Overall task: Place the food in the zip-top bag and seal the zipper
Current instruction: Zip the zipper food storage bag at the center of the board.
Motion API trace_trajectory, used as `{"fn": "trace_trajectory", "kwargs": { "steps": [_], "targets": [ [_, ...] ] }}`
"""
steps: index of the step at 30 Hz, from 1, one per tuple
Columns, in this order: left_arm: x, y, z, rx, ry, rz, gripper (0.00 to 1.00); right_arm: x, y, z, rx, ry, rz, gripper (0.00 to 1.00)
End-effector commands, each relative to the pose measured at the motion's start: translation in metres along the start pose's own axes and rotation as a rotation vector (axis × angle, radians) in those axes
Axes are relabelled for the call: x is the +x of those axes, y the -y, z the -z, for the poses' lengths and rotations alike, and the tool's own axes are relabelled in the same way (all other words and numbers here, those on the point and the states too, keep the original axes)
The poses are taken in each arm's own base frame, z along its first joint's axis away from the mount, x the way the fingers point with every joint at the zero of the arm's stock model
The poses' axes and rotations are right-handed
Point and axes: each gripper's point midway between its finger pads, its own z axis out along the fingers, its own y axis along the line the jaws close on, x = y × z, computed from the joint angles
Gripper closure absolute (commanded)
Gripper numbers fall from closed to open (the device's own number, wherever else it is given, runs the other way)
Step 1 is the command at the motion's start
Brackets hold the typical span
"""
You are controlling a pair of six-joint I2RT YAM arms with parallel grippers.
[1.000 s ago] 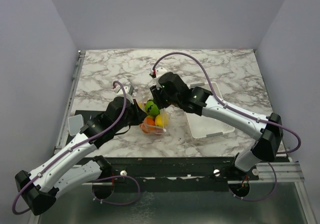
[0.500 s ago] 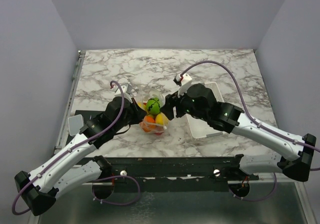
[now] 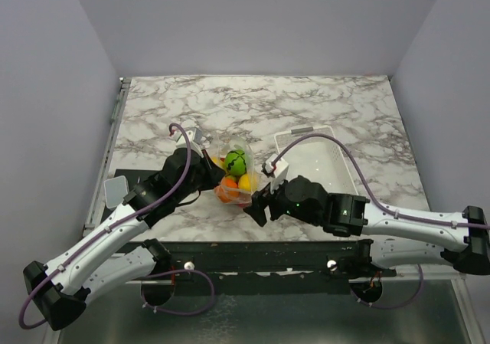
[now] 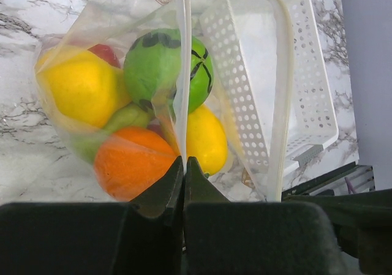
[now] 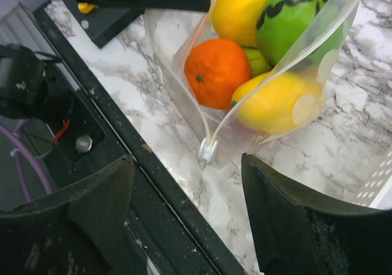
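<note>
The zip-top bag lies in the middle of the table with the food inside. Through the plastic I see a striped green ball, an orange, two yellow pieces and a bit of red. My left gripper is shut on the bag's zipper edge, which runs straight up from its fingertips. The bag's mouth gapes open. My right gripper stands open by the bag's near corner. The zipper's white slider sits just ahead, between its fingers and untouched.
The white perforated tray stands right of the bag, close behind it in the left wrist view. A black pad with a small pale card lies at the left. The table's dark front rail runs right under my right gripper.
My right arm has swung from above the bag toward the near edge, to the bag's front corner, and its jaws have opened. The left gripper has kept its hold.
</note>
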Motion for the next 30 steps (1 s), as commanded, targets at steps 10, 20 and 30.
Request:
{"fn": "trace_trajectory", "kwargs": {
  "steps": [10,20,30],
  "targets": [
    [-0.002,0.004,-0.002,0.025,0.016,0.008,1.0,0.005,0.013,-0.013,0.112,0.211,0.089,0.24],
    [0.0,0.005,-0.004,0.031,0.004,0.003,1.0,0.002,0.007,-0.026,0.071,0.302,0.153,0.27],
    [0.0,0.006,-0.003,0.035,0.003,0.004,1.0,0.006,0.014,-0.031,0.093,0.354,0.185,0.34]
  ]
}}
